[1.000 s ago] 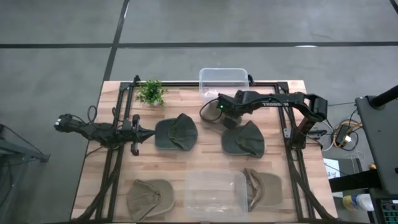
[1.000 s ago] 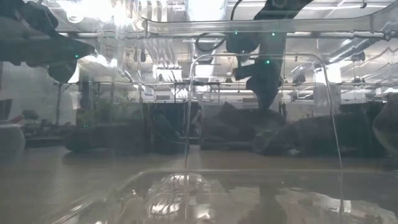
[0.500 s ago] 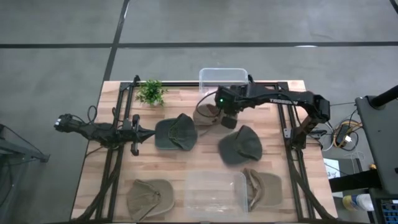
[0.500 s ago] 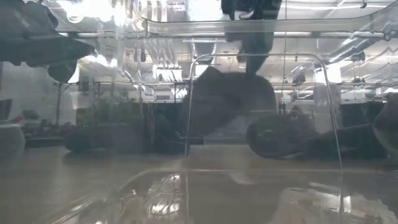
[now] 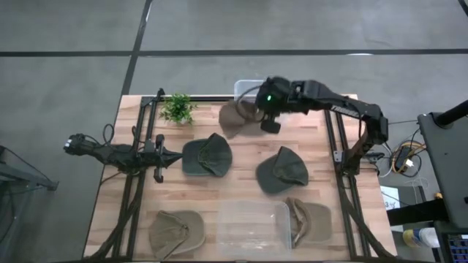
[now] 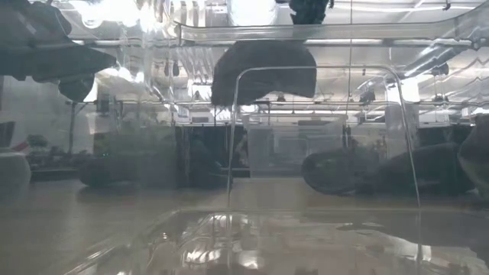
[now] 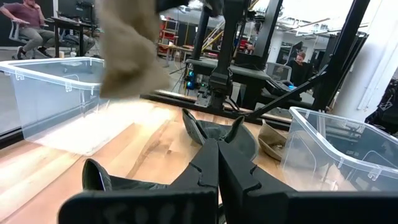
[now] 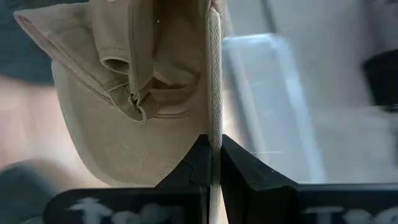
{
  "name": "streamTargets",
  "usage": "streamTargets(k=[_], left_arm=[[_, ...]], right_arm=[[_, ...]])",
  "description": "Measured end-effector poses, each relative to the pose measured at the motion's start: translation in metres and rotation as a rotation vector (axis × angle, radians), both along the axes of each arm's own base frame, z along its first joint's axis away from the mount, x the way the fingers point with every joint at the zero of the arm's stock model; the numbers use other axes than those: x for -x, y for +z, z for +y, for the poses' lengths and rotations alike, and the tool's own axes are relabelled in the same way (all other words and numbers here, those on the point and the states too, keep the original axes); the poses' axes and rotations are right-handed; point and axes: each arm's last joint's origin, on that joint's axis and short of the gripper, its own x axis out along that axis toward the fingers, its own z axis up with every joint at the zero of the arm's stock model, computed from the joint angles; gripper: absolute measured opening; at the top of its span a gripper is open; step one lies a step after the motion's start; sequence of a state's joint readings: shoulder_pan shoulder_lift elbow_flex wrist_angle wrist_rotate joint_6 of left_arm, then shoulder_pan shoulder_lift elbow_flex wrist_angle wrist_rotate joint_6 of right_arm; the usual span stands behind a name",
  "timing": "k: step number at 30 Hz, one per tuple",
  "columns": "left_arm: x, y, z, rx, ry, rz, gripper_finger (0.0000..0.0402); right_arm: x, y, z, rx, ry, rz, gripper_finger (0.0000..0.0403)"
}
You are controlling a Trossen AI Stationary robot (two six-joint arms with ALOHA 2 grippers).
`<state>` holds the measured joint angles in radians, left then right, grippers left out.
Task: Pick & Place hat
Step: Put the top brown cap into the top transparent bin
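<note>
High view. Your right gripper [image 5: 265, 117] holds a tan hat [image 5: 235, 119] in the air at the far side of the worktop [image 5: 241, 191], just beside the far bin [image 5: 247, 88]. The hat hangs off the gripper toward the plant [image 5: 177, 108], probably so the crown clears the bin wall before release. Two dark hats [image 5: 207, 155] [image 5: 282, 169] lie mid-worktop; two more [image 5: 175, 230] [image 5: 308, 219] flank the near bin [image 5: 252, 223]. Your left gripper [image 5: 162, 155] waits at the left edge, beside the first dark hat.

Low view. Seen through the clear near bin [image 6: 321, 137], the carried hat [image 6: 263, 70] hangs well above the worktop, brim drooping. The height suggests you are lifting it over the far bin's rim.

Left wrist view. The left gripper [image 7: 217, 152] has its fingers pressed together on nothing, pointing over a dark hat [image 7: 217, 134]. The tan hat [image 7: 127, 50] hangs beside the far bin [image 7: 56, 93].

Right wrist view. The right gripper [image 8: 212, 149] is closed tight, pinching the edge of the hat [image 8: 124, 99] between its fingertips; the crown hangs open. The bin wall [image 8: 267, 106] shows beside it, so the drop looks near.
</note>
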<state>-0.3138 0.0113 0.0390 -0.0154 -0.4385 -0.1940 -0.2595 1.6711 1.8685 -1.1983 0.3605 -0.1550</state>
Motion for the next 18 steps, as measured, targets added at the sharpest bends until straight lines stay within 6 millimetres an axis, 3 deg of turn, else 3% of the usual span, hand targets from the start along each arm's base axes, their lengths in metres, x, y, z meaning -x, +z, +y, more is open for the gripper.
streamTargets(k=[6, 10, 18], left_arm=[[0.0, 0.0, 0.0, 0.0, 0.0, 0.0, 0.0], [0.0, 0.0, 0.0, 0.0, 0.0, 0.0, 0.0], [0.0, 0.0, 0.0, 0.0, 0.0, 0.0, 0.0]], right_arm=[[0.017, 0.025, -0.034, 0.171, -0.058, 0.028, 0.0009], [0.027, 0.03, -0.059, 0.2, -0.109, 0.028, 0.0009], [0.038, 0.0, -0.093, 0.103, -0.113, 0.087, 0.001]])
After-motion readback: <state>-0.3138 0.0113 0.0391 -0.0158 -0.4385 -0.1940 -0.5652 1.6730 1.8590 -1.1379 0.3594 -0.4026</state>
